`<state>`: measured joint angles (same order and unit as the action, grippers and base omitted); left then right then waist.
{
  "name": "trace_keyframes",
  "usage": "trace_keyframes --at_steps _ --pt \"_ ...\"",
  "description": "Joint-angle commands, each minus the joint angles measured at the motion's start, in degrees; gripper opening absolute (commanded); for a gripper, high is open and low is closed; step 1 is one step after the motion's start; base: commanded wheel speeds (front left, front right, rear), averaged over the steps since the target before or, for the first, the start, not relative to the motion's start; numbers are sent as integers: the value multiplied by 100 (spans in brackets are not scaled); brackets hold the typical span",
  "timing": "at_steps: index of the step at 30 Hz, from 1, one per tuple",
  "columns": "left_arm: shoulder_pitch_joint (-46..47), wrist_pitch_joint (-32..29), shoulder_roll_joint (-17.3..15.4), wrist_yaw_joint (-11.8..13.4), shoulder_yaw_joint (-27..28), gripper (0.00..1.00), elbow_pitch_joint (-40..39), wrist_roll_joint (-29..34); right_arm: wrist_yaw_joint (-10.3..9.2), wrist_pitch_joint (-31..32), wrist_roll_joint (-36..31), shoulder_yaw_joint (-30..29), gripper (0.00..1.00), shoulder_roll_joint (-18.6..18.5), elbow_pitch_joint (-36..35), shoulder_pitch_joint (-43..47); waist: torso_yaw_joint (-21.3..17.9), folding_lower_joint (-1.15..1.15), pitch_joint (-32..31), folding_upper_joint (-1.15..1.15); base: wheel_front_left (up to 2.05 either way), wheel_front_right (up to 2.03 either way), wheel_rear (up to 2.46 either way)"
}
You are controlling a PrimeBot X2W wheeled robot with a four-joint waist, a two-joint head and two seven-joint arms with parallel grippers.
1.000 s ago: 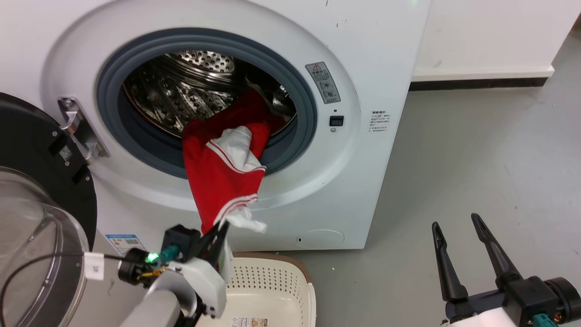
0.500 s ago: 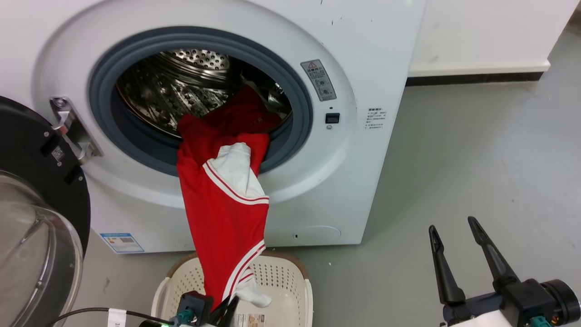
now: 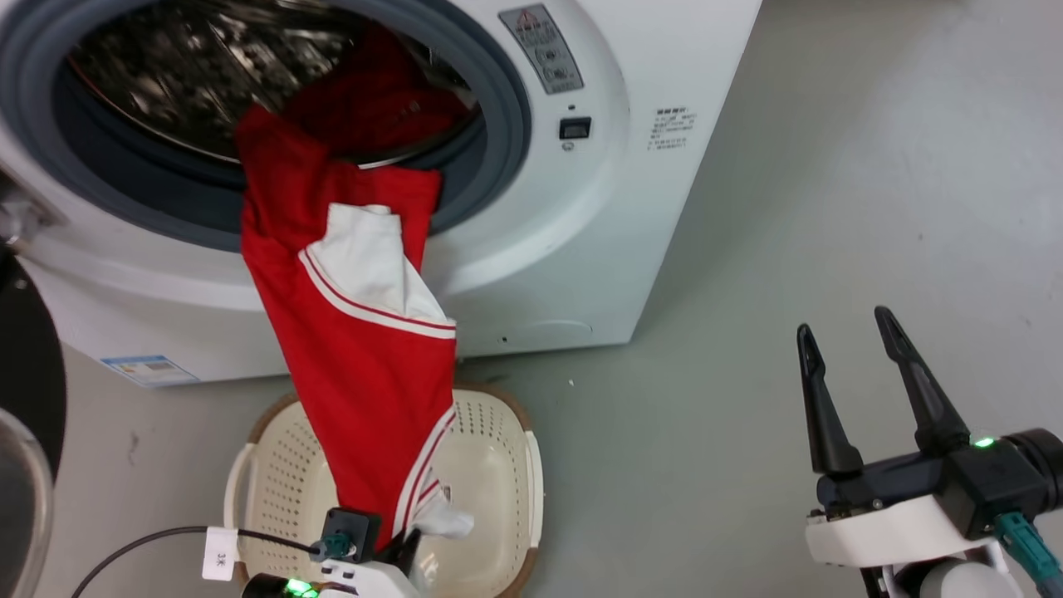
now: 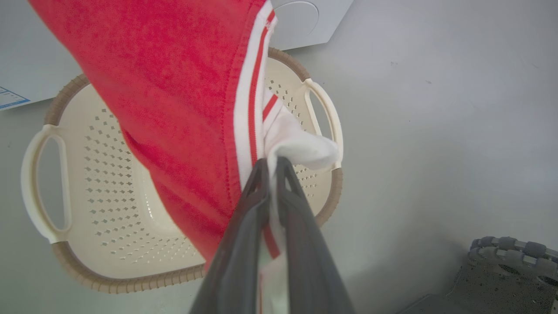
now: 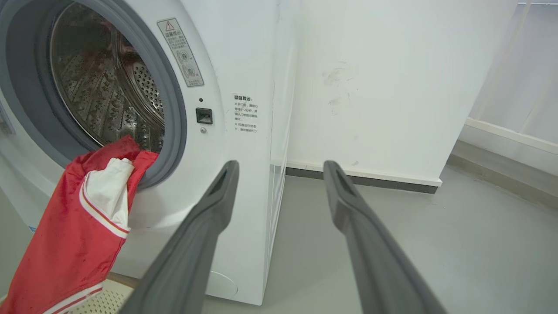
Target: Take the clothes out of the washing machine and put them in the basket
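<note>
A red garment of the clothes (image 3: 357,365) with white trim stretches from the washing machine (image 3: 581,232) drum down over the cream basket (image 3: 498,465) on the floor. My left gripper (image 3: 409,544) is shut on its striped hem, low over the basket. In the left wrist view the left gripper (image 4: 271,163) pinches white and striped fabric of the clothes (image 4: 174,87) above the basket (image 4: 109,183). More red fabric lies in the drum (image 3: 374,100). My right gripper (image 3: 847,328) stands open to the right over bare floor, holding nothing. In the right wrist view the clothes (image 5: 78,231) hang from the washing machine (image 5: 244,87), with the right gripper (image 5: 279,168) open.
The open black-rimmed glass door (image 3: 25,432) stands at the far left. Grey floor (image 3: 830,166) spreads to the right of the machine. A white wall with a dark skirting (image 5: 362,179) runs behind. A wheeled base part (image 4: 510,270) sits near the basket.
My left gripper has pulled the garment down and out, from the machine's front to low over the basket. The head camera has tilted down. The right gripper stays open.
</note>
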<state>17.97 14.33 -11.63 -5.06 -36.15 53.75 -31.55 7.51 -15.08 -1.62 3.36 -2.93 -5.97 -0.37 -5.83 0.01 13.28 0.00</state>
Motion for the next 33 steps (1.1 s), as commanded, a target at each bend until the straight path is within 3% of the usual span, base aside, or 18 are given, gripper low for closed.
trace_keyframes --at_steps 1,13,26,27,28,33 --pt "177 40 52 -44 14 0 251 -18 -4 -14 42 -3 100 9 -39 -158 -154 -1 396 0 0 0 0" --pt "1122 84 316 -139 300 0 1538 -310 -4 -14 131 -38 100 9 -149 -727 -283 -1 1284 0 0 0 0" --pt "1693 -78 282 15 402 0 1957 -437 -4 -14 235 -3 100 9 -211 -1076 -361 -1 1779 0 0 0 0" --pt "1727 -100 276 42 393 12 1965 -429 -4 -14 240 1 100 9 -211 -1086 -366 -1 1786 0 0 0 0" --pt "1766 -101 265 87 363 97 1970 -386 -4 -14 244 5 100 9 -208 -1092 -369 -1 1787 0 0 0 0" --pt "1739 -138 275 98 325 100 1990 -407 -4 -14 256 8 100 9 -160 -1021 -361 -1 1669 0 0 0 0"
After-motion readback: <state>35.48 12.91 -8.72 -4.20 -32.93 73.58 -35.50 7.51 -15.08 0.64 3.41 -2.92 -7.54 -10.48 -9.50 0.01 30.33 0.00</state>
